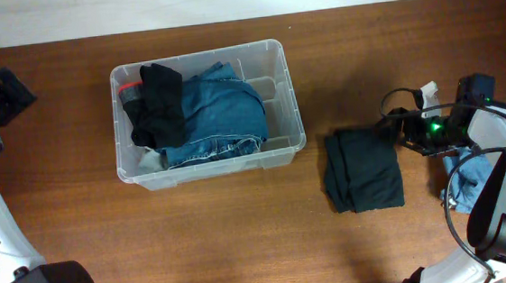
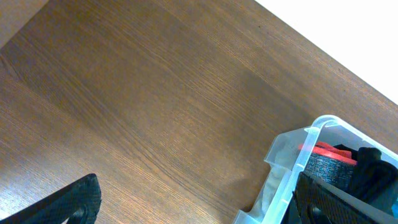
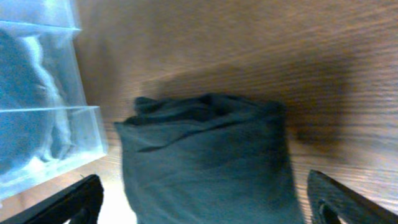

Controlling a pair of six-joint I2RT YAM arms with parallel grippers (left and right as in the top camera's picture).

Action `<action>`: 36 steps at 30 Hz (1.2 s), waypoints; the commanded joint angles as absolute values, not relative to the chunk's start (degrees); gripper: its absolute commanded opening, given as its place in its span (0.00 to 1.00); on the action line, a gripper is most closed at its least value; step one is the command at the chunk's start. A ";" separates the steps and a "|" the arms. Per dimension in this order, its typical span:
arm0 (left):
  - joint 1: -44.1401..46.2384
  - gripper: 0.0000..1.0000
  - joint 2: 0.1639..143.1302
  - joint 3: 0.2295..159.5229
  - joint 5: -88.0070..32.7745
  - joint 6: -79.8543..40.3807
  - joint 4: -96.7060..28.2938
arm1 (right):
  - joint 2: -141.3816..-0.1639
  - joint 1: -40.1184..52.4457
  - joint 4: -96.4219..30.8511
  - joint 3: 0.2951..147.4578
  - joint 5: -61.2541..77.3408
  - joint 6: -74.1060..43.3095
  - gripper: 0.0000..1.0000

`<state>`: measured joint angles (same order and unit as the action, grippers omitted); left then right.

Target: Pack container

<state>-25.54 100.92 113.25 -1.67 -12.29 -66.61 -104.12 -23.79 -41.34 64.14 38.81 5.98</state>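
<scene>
The clear plastic container stands left of the table's middle. It holds folded blue jeans, a black garment and a red and grey item. A folded dark teal garment lies on the table to its right and fills the lower middle of the right wrist view. My right gripper is open, its fingers spread either side of that garment. My left gripper is open and empty over bare table at the far left, next to the container's corner.
A light blue cloth lies at the right edge under my right arm. A small white part of my right gripper shows near the right arm's cables. The white wall edge runs along the table's back.
</scene>
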 commanded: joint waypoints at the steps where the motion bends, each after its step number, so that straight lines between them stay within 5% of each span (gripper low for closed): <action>1: -25.67 0.99 100.12 113.95 -1.72 -12.80 -66.52 | -104.60 -23.64 -41.32 64.82 30.74 7.09 1.00; 18: -25.67 1.00 100.12 113.95 -1.72 -12.80 -66.52 | -109.62 -13.96 -41.17 59.46 33.36 10.37 1.00; 34: -25.67 0.99 100.12 113.95 -1.72 -12.80 -66.52 | -109.62 -9.06 -50.33 59.07 33.87 12.40 0.89; 36: -25.67 0.99 100.12 113.95 -1.72 -12.80 -66.52 | -109.62 -9.06 -49.65 59.05 33.85 12.40 0.75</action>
<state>-25.54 100.92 113.25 -1.69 -12.29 -66.61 -106.67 -9.54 -49.95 61.58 36.32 12.25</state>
